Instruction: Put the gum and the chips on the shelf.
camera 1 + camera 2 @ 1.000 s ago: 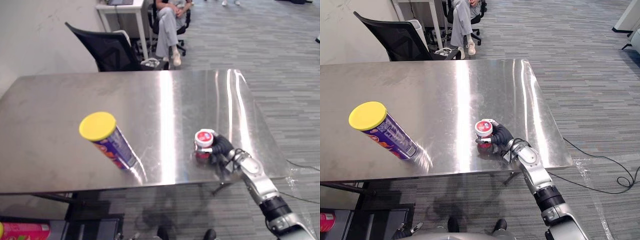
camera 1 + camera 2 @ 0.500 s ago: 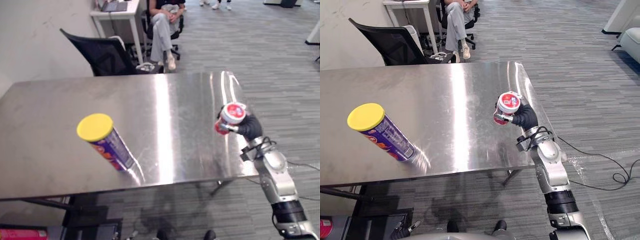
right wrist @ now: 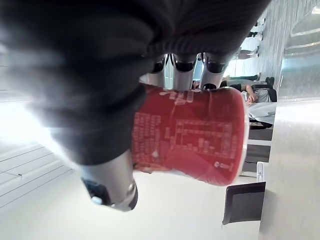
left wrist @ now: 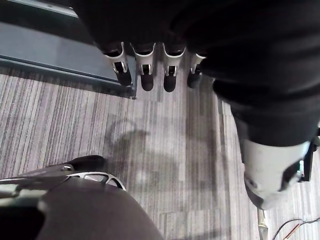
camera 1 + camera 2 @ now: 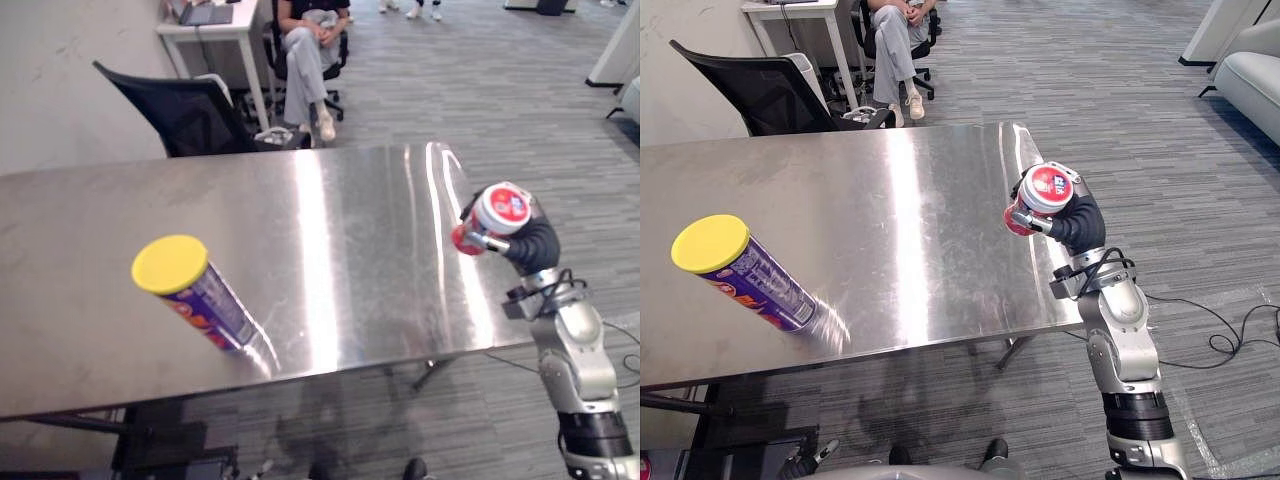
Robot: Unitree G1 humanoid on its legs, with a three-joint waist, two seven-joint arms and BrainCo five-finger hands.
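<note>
My right hand (image 5: 532,245) is shut on the gum tub (image 5: 495,212), a red tub with a white lid, and holds it in the air above the right edge of the steel table (image 5: 330,240). In the right wrist view the fingers and thumb wrap the tub (image 3: 195,135). The chips can (image 5: 190,292), purple with a yellow lid, stands on the table near its front left. My left hand (image 4: 145,70) hangs low over the carpet with straight fingers and holds nothing.
A black office chair (image 5: 180,105) stands behind the table's far edge. Further back a person (image 5: 305,50) sits by a white desk (image 5: 215,25). Grey carpet runs to the right of the table, with a light sofa (image 5: 1250,80) at the far right.
My right hand has lifted the gum tub off the table and carried it up and to the right. The whole picture has shifted too; the chips can stays put.
</note>
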